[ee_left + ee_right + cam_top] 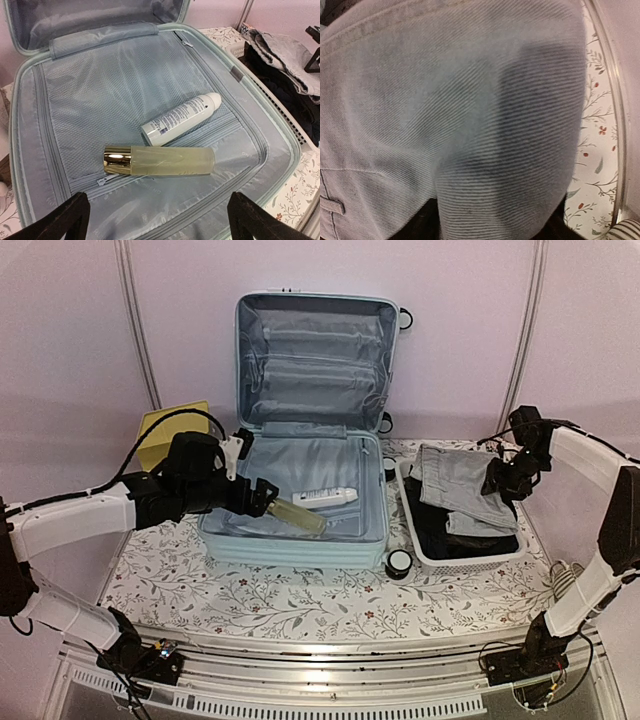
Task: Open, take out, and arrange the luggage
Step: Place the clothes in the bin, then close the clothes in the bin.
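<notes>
The luggage (300, 455) lies open at the middle of the table's (250, 590) far edge. The left gripper (258, 496) hangs over its near-left corner, jaws spread wide and empty. A gold-capped bottle (165, 160) lies untouched just beyond the fingers (67, 217), with a white spray can (181, 119) just beside it. The right gripper (503, 480) is down against grey trousers (455, 480) in the white basket (470, 558) by the right edge. I cannot tell whether its jaws are clenched.
</notes>
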`<state>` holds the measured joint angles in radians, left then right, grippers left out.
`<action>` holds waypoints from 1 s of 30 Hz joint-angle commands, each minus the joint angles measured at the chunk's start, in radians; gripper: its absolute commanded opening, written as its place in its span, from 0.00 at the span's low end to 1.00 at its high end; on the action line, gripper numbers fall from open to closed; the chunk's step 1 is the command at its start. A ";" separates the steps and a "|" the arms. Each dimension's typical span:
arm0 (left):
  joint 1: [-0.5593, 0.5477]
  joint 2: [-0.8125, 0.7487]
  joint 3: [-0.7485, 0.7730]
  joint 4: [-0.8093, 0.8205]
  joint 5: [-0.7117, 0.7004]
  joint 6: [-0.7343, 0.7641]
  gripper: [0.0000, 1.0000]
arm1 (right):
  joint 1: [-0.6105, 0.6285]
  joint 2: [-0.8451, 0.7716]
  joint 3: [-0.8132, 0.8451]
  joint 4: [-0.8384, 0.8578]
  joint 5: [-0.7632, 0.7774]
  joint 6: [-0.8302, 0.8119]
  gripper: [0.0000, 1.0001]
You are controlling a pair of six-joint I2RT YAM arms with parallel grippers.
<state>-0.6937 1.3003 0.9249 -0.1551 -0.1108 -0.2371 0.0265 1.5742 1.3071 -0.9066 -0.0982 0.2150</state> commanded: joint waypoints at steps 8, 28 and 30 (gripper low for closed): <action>0.006 -0.019 0.025 -0.014 -0.005 -0.005 0.98 | 0.076 -0.189 0.100 0.137 0.099 -0.016 0.81; 0.008 -0.079 -0.013 -0.023 -0.053 -0.005 0.98 | 0.026 -0.327 -0.405 1.024 -0.424 0.469 0.99; 0.008 -0.078 -0.017 -0.017 -0.053 -0.004 0.98 | 0.024 -0.330 -0.485 1.113 -0.416 0.521 0.99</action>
<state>-0.6937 1.2343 0.9257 -0.1730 -0.1478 -0.2371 0.0540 1.2613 0.9253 0.0044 -0.5076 0.6102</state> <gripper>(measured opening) 0.984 0.988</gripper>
